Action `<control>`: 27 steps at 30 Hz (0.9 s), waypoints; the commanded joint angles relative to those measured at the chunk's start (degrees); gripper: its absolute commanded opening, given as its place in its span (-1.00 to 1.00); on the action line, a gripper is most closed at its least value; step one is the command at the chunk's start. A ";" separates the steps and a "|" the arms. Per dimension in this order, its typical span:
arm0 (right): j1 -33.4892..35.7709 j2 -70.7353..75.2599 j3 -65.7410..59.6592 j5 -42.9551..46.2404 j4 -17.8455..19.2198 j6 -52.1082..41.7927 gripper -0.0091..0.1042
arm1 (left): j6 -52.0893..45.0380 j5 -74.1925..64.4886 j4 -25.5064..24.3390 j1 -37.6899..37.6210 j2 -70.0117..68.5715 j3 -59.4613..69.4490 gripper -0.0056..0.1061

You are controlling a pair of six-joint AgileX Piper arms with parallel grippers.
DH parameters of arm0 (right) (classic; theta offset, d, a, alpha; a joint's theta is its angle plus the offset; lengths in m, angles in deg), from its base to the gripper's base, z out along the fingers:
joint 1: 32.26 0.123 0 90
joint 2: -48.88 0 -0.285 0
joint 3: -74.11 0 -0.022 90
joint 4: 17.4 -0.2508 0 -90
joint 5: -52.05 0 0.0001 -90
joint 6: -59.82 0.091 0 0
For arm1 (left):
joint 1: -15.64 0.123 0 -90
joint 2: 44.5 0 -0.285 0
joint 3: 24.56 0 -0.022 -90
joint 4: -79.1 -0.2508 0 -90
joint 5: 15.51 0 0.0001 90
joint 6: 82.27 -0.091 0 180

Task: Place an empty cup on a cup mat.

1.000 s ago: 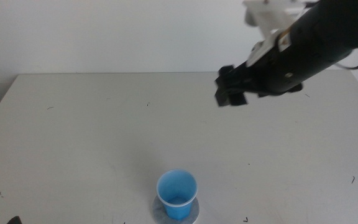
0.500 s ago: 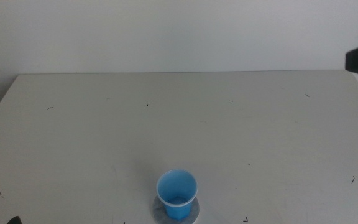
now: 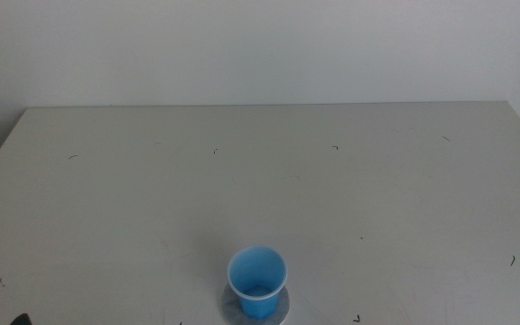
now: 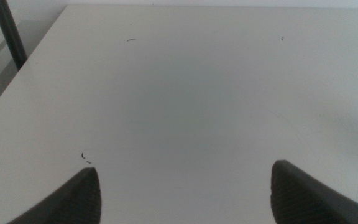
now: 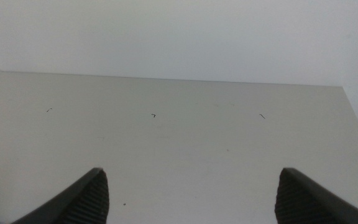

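The small bright blue cup (image 3: 257,282) stands upright and empty on the round grey cup mat (image 3: 281,311) near the table's front edge in the middle view. Neither arm shows in the middle view. My left gripper (image 4: 185,193) is open and empty over bare table in the left wrist view. My right gripper (image 5: 188,199) is open and empty over bare table in the right wrist view. Neither wrist view shows the cup or the mat clearly.
The pale grey table (image 3: 260,181) has a few small dark specks. A white wall stands behind its far edge. A dark post (image 4: 8,34) stands beyond the table's edge in the left wrist view.
The right arm has drawn back to the right and left the middle view. The cup and mat have not moved.
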 commanded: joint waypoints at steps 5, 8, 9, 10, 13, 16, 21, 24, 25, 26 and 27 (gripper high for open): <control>-0.47 8.30 -9.62 7.63 1.15 -0.75 0.82 | 0.61 3.78 -0.02 0.06 -0.75 -0.34 0.98; -0.47 11.65 -14.07 7.63 1.09 -0.75 0.82 | 0.61 3.78 -0.02 0.06 -0.75 -0.34 0.98; -0.47 12.74 -15.22 7.63 0.97 -0.75 0.82 | 0.61 3.78 -0.02 0.06 -0.75 -0.34 0.98; -0.47 13.66 -16.06 7.64 0.90 -0.75 0.82 | 0.61 3.78 -0.02 0.06 -0.75 -0.34 0.98; -0.47 17.08 -18.30 7.66 0.61 -0.75 0.82 | 0.61 3.78 -0.02 0.06 -0.75 -0.34 0.98; -0.47 20.28 -19.25 7.52 0.56 -0.75 0.82 | 0.61 3.78 -0.02 0.06 -0.75 -0.34 0.98; -0.47 25.58 -21.18 7.70 0.38 -0.75 0.82 | 0.61 3.78 -0.02 0.06 -0.75 -0.34 0.98; -0.47 28.46 -22.91 7.59 -0.86 -0.75 0.82 | 0.61 3.78 -0.02 0.06 -0.75 -0.34 0.98; -0.47 28.40 -23.43 7.86 -1.36 -0.75 0.82 | 0.61 3.78 -0.02 0.06 -0.75 -0.34 0.98; -0.47 28.32 -23.91 7.71 -1.68 -0.75 0.82 | 0.61 3.78 -0.02 0.06 -0.75 -0.34 0.98; -0.47 28.38 -24.48 7.71 -1.95 -0.75 0.82 | 0.61 3.78 -0.02 0.06 -0.75 -0.34 0.98</control>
